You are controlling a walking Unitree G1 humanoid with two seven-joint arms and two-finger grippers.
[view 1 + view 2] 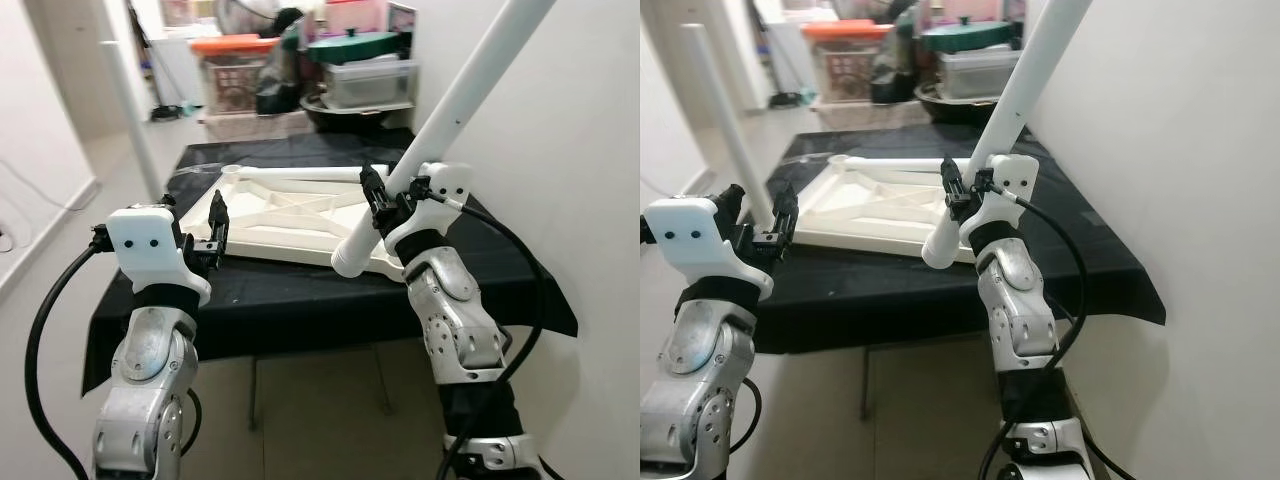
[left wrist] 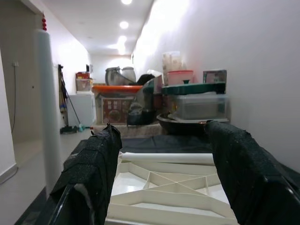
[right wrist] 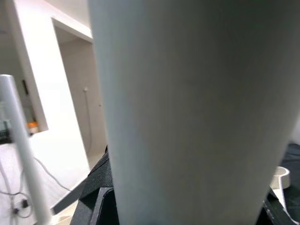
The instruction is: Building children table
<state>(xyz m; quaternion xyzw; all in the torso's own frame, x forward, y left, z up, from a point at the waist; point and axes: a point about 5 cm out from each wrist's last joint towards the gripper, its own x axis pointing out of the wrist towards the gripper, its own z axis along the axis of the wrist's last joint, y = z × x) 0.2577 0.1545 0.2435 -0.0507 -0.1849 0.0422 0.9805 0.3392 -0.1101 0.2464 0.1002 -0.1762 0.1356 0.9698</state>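
A white ribbed tabletop [image 1: 300, 215] lies upside down on a table draped in black cloth [image 1: 300, 300]. My right gripper [image 1: 385, 200] is shut on a long white table leg [image 1: 450, 120]. The leg slants up to the right, and its lower end hangs over the tabletop's near right corner. Up close, the leg [image 3: 187, 117] hides what lies beyond it. My left gripper [image 1: 215, 235] is open at the tabletop's near left edge, and its fingers [image 2: 93, 173] frame the ribs. Another white leg [image 1: 130, 110] stands upright by the left side of the table.
A white wall [image 1: 560, 150] runs close along the right of the table. Behind the table are stacked plastic boxes [image 1: 365, 80], an orange-lidded crate [image 1: 232, 60] and a dark pan [image 1: 345, 112]. A corridor floor [image 1: 110, 150] opens to the left.
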